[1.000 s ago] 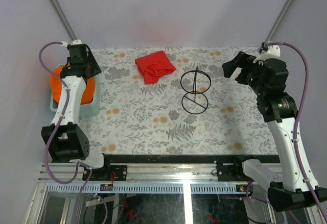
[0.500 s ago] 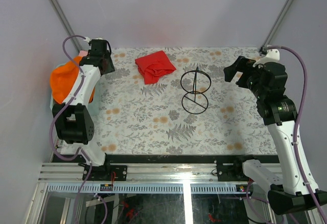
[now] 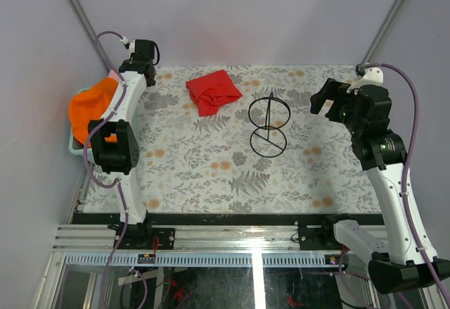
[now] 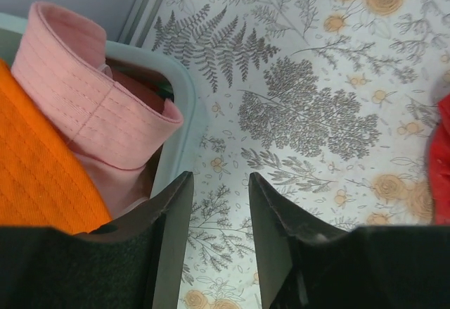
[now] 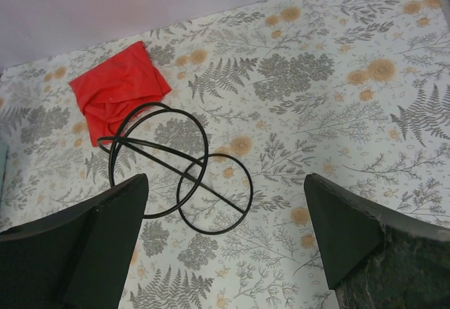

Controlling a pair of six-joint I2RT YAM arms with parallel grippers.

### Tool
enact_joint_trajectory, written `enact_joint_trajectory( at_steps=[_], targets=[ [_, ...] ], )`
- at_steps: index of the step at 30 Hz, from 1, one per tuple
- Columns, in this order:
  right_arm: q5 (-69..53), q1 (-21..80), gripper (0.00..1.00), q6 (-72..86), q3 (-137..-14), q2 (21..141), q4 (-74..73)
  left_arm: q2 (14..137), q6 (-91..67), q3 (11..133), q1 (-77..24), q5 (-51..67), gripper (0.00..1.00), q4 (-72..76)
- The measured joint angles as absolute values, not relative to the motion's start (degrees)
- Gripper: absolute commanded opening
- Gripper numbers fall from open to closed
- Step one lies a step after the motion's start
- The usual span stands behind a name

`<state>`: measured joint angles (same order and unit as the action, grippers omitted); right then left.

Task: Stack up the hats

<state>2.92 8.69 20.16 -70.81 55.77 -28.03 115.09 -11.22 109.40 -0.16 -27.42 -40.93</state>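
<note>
Left jaws: parted by a narrow gap with nothing between them; only the flowered tabletop (image 4: 316,112) shows through the gap.
Right jaws: spread wide and holding nothing.
Left jaws, place: above the far left corner of the tabletop, pointing down, just beside the rounded rim of the bin (image 4: 184,105).
Right jaws, place: raised over the right side of the tabletop, facing the middle, well apart from both hats.
Orange hat (image 3: 89,107): heaped on the bin at the left edge of the tabletop, spilling past its rim. In the left wrist view it fills the lower left, right by the left-hand finger; whether the two touch cannot be told.
Pink hat (image 4: 91,108): in the same bin at its far end, pressed against the orange hat. Its stitched brim stands up and curls toward the bin's rim.
Bin: pale blue-green, mostly covered by the orange hat in the top view.
Red cloth (image 3: 213,91): crumpled flat at the far middle of the tabletop, well apart from the bin.
Wire stand (image 3: 268,124): black, made of two rings and straight rods, near the middle of the tabletop, close to the right of the red cloth.
</note>
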Motion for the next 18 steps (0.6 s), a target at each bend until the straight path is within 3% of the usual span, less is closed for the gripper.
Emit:
enact_joint_trajectory(
  at_steps=[9, 12, 14, 18],
  targets=[
    [5.19, 8.69, 0.99, 19.2, -70.74, 57.8, -27.99, 115.55, -11.29, 103.88, 1.1, -30.11, 0.35, -42.02],
    [5.34, 8.69, 0.99, 19.18, -70.74, 58.78, -27.94, 115.52, -11.42, 102.32, 2.07, -29.41, 0.4, -42.04],
    [5.34, 8.69, 0.99, 19.22, -70.57, 59.4, -27.81, 115.52, -11.77, 102.32, 2.81, -28.49, 0.49, -41.95],
    [5.3, 8.69, 0.99, 19.29, -70.04, 60.45, -27.68, 115.48, -12.19, 102.48, 3.73, -27.07, 0.49, -41.76]
  ],
)
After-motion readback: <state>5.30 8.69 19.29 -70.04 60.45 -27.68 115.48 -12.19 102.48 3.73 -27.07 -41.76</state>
